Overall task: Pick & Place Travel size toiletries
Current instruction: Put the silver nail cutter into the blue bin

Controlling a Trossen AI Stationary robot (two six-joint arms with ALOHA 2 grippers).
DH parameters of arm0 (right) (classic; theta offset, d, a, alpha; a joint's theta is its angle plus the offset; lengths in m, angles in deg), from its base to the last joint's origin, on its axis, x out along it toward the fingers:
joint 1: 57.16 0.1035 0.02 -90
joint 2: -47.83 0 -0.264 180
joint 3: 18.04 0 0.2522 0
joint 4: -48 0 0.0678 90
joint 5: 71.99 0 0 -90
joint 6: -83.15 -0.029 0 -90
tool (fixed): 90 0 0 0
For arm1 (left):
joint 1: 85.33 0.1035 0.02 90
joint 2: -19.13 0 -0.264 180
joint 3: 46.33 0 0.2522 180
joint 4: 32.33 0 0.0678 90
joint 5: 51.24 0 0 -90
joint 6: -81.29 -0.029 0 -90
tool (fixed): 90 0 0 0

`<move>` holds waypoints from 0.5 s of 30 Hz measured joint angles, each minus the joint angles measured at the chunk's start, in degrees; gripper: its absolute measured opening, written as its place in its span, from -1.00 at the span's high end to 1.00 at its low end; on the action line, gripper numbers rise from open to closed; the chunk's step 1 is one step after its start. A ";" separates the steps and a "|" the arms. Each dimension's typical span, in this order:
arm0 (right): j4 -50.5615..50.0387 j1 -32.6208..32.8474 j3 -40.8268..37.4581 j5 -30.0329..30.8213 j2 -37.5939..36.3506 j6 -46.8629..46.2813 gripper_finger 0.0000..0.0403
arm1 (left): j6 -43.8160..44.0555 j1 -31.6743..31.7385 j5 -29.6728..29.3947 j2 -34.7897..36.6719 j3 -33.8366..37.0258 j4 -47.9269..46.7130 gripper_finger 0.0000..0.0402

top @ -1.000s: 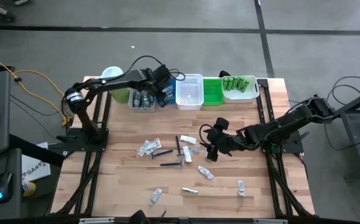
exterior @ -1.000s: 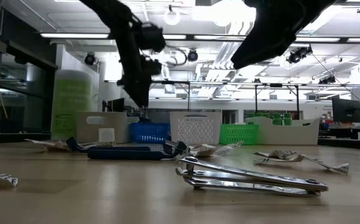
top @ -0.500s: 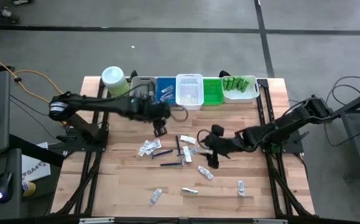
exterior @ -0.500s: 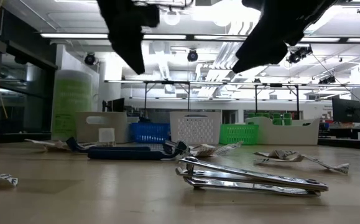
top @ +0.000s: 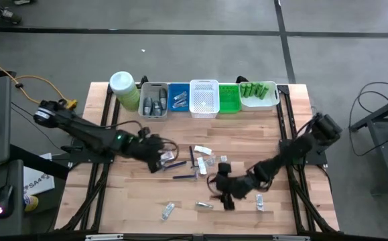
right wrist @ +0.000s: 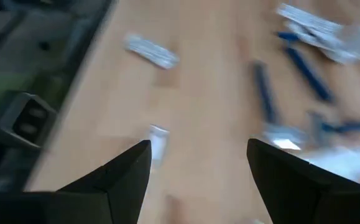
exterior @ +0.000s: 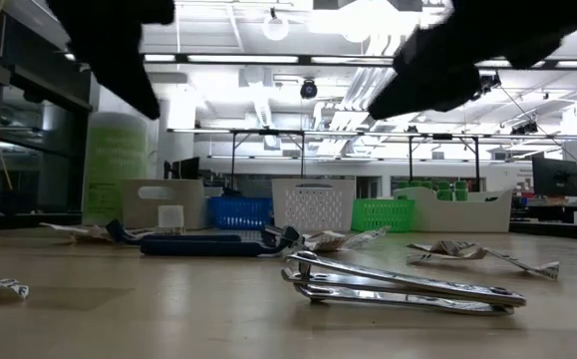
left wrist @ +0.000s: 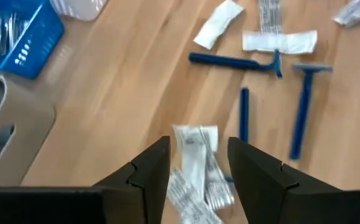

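Nearest the low camera, a metal nail clipper lies flat on the wooden counter. From above it shows as a small silvery piece near the counter's front edge, with a clear sachet to its left and another sachet to its right.

Just behind the clipper hangs the right pincer, low over the counter; its fingers stand wide apart and released, with nothing between them. Its wrist view looks over scattered sachets and blue sticks, too blurred to tell more.

Farther back, left of centre, the left pincer hovers over a pair of crinkled white sachets. Its fingers are parted, well above the sachets and not touching them. Just beyond lie blue razors, a blue stick and a white wrapped packet.

In the middle of the counter the remaining toiletries lie loose: razors and sachets close together.

Along the far edge stands a row of bins: a grey bin holding dark oblong pieces, a blue basket, a white basket, a green basket and a pale tray of small green bottles. A pale-green jar with a white lid stands at the row's left end.
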 joint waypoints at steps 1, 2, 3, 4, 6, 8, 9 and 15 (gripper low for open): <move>1.00 0.75 0.93 -0.06 1.56 0.77 -0.28 | 1.20 -1.20 -0.70 0.20 0.21 0.39 0.21; 0.61 1.49 1.95 0.45 3.02 1.23 -0.28 | 2.29 -2.64 -1.63 0.31 0.36 0.92 0.21; 0.54 2.08 3.24 1.21 4.85 1.21 -0.28 | 3.24 -3.85 -2.15 0.42 0.53 0.59 0.21; 1.09 2.62 4.65 1.85 6.63 0.86 -0.28 | 4.05 -5.06 -2.84 0.48 0.60 0.24 0.21; 0.18 3.98 6.62 2.84 9.57 -0.57 -0.28 | 5.17 -7.34 -3.87 0.49 0.57 1.04 0.21; 0.45 4.80 8.97 3.42 12.79 -3.53 -0.28 | 6.34 -9.22 -4.59 0.49 0.56 0.73 0.21; -0.09 5.34 9.56 4.31 13.92 -5.24 -0.28 | 7.03 -10.17 -5.05 0.49 0.56 0.77 0.21; -0.80 7.15 10.96 9.43 18.24 -15.87 -0.28 | 10.12 -14.63 -7.99 0.49 0.56 0.62 0.21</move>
